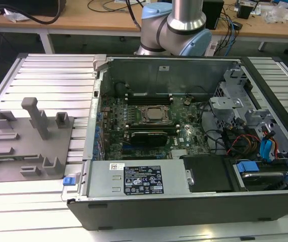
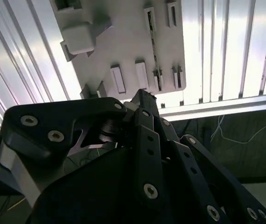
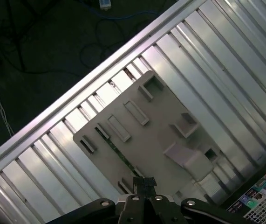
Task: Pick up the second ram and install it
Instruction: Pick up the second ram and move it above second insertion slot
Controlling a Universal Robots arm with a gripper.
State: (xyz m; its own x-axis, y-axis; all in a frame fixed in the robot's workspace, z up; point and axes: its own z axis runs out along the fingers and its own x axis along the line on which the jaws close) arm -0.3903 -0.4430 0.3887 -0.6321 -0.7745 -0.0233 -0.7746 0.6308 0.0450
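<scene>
Exterior view gives you the open case [image 1: 184, 214] beside the grey fixture [image 1: 38, 151], with the arm base [image 1: 176, 25] behind. In both wrist views your gripper [image 2: 143, 97] [image 3: 144, 181] hangs above the fixture, fingers pressed together on nothing. In the second wrist view the ram [image 2: 155, 49] stands edge-on in a fixture slot (chips hidden), apart from the gripper.
</scene>
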